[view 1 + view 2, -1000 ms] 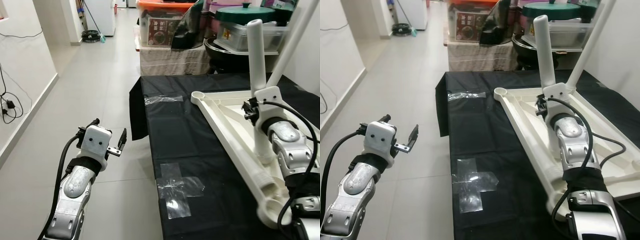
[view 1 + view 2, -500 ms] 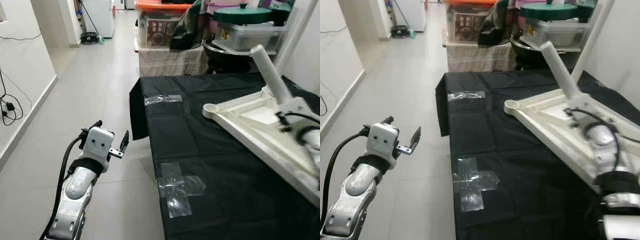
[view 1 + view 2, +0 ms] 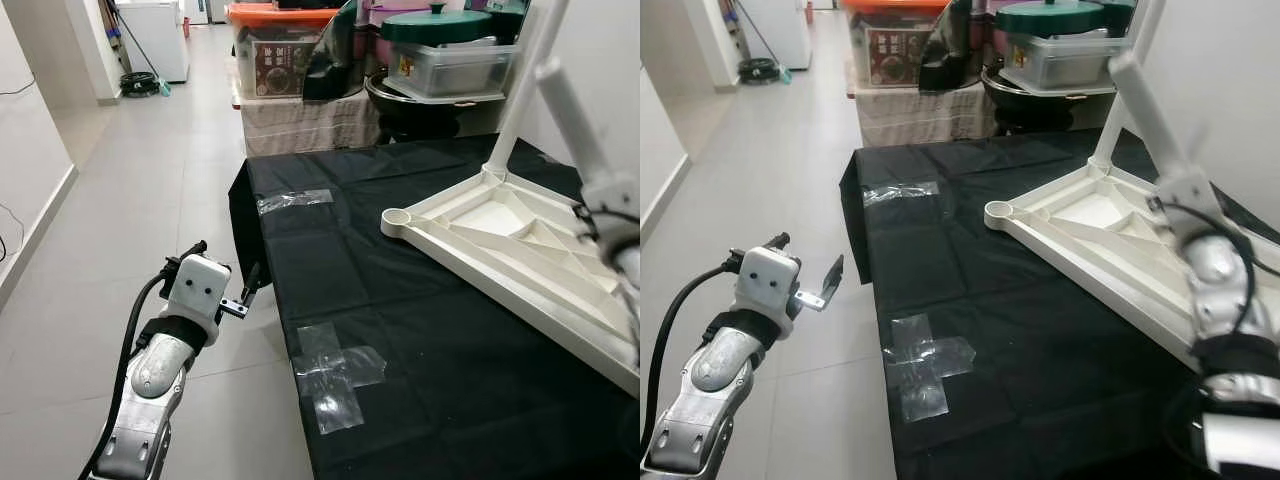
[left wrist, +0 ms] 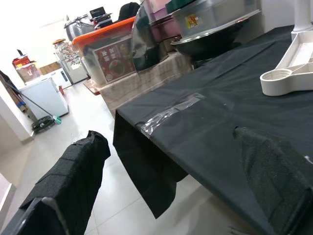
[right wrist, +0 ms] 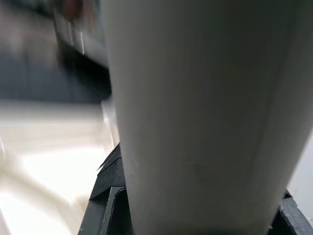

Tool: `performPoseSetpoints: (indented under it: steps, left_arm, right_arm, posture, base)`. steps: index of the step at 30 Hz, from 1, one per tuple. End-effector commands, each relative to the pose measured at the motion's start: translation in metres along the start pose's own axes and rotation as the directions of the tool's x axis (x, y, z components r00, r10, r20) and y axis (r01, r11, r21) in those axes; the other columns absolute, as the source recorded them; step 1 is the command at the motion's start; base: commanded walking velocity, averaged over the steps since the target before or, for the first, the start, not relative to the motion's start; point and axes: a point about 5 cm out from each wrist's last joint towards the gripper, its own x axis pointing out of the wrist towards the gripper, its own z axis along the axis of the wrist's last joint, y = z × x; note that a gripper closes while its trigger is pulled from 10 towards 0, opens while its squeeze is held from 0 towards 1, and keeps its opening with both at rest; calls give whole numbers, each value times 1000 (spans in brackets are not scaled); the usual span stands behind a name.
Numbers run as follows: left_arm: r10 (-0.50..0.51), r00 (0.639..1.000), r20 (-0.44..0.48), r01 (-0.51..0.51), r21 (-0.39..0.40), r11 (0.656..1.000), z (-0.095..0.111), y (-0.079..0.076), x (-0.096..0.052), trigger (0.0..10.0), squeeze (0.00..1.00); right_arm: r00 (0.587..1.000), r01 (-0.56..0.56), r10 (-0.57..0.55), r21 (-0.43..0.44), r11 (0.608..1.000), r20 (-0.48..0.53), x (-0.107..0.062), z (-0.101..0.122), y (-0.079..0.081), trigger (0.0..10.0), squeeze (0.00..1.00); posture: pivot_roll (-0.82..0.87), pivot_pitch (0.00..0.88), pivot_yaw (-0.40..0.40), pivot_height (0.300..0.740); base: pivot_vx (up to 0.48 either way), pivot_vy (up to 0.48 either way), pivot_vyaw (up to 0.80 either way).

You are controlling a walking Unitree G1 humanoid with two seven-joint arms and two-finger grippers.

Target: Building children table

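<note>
Right gripper (image 3: 1175,195) at three o'clock, clamped round a white table leg (image 3: 1145,105), tilted above upturned tabletop (image 3: 500,245). Left gripper (image 3: 245,290) at eight o'clock, spread wide, empty.

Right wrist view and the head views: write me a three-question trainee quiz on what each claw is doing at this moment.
1. True or false: the right claw is shut on the white plastic table leg.
2. Multiple choice: where is the left claw? A) pressing the clear tape patch; B) in the air beside the edge of the black cloth-covered table, fingers apart, holding nothing; C) gripping the tabletop.
3. Fill in: the upturned white plastic tabletop lies on the ____ cloth.

Key: 1 true; 2 B; 3 black.
</note>
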Motion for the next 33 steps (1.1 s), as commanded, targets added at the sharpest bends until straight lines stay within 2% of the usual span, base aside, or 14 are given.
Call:
performPoseSetpoints:
  steps: [1, 7, 8, 9, 12, 13, 15, 17, 18, 20, 21, 27, 29, 33]
  left_arm:
    - [-11, 1000, 7, 11, -13, 1000, 1, 4, 1, 10000, 0]
    - [-85, 995, 45, 88, -77, 993, 6, 5, 2, 10000, 0]
    - [-175, 982, 74, 182, -113, 977, 10, 4, 2, 10000, 0]
    - [-175, 982, 74, 182, -113, 977, 10, 4, 2, 10000, 0]
    - [-252, 963, 95, 263, -130, 956, 13, 4, 3, 10000, 0]
    - [-310, 945, 107, 322, -121, 939, 15, 4, 6, 10000, 0]
    - [-310, 945, 107, 322, -121, 939, 15, 4, 6, 10000, 0]
    - [-445, 888, 114, 454, -76, 888, 20, 1, 12, 10000, 0]
    - [-445, 888, 114, 454, -76, 888, 20, 1, 12, 10000, 0]
    - [-530, 843, 95, 535, -34, 844, 20, -1, 15, 10000, 0]
    - [-550, 830, 91, 554, -28, 832, 20, -1, 16, 10000, 0]
    - [-594, 798, 104, 599, -24, 800, 23, 1, 18, 10000, 0]
    - [-604, 790, 109, 608, -11, 794, 25, 5, 21, 10000, 0]
    - [-608, 786, 111, 610, 14, 792, 28, 10, 23, 10000, 0]
  right_arm:
    - [974, 65, -102, 182, 981, 201, 11, 50, -11, 10000, 0]
    - [939, -7, -124, 379, 925, 321, 21, 95, -7, 10000, 0]
    - [920, -132, -84, 505, 853, 382, 25, 122, 7, 10000, 0]
    - [920, -132, -84, 505, 853, 382, 25, 122, 7, 10000, 0]
    - [904, -264, -15, 585, 767, 428, 25, 140, 27, 10000, 0]
    - [889, -371, 59, 640, 673, 454, 22, 151, 49, 10000, 0]
    - [889, -371, 59, 640, 673, 454, 22, 151, 49, 10000, 0]
    - [805, -591, 257, 678, 437, 535, 4, 172, 101, 10000, 0]
    - [805, -591, 257, 678, 437, 535, 4, 172, 101, 10000, 0]
    - [709, -704, 365, 641, 306, 603, -17, 186, 132, 10000, 0]
    - [676, -734, 393, 619, 280, 623, -24, 191, 140, 10000, 0]
    - [587, -798, 470, 570, 197, 660, -43, 196, 155, 10000, 0]
    - [526, -835, 506, 528, 155, 683, -54, 199, 158, 10000, 0]
    - [494, -854, 533, 498, 150, 686, -59, 199, 159, 10000, 0]
  posture:
    - [38, 0, -27, 740]
    - [39, 0, -27, 740]
    - [45, 0, -35, 740]
    - [45, 0, -35, 740]
    - [46, 0, -36, 740]
    - [46, 0, -37, 740]
    - [46, 0, -37, 740]
    - [42, 0, -33, 740]
    - [42, 0, -33, 740]
    - [35, 0, -28, 740]
    - [35, 0, -28, 740]
    - [28, 0, -27, 740]
    - [23, 0, -23, 740]
    - [17, 0, -20, 740]
  base:
    - [0, 0, 0]
    - [0, 0, 0]
    - [0, 0, 0]
    - [0, 0, 0]
    - [0, 0, 0]
    - [0, 0, 0]
    - [0, 0, 0]
    - [0, 0, 0]
    - [0, 0, 0]
    - [0, 0, 0]
    - [0, 0, 0]
    - [0, 0, 0]
    - [0, 0, 0]
    - [0, 0, 0]
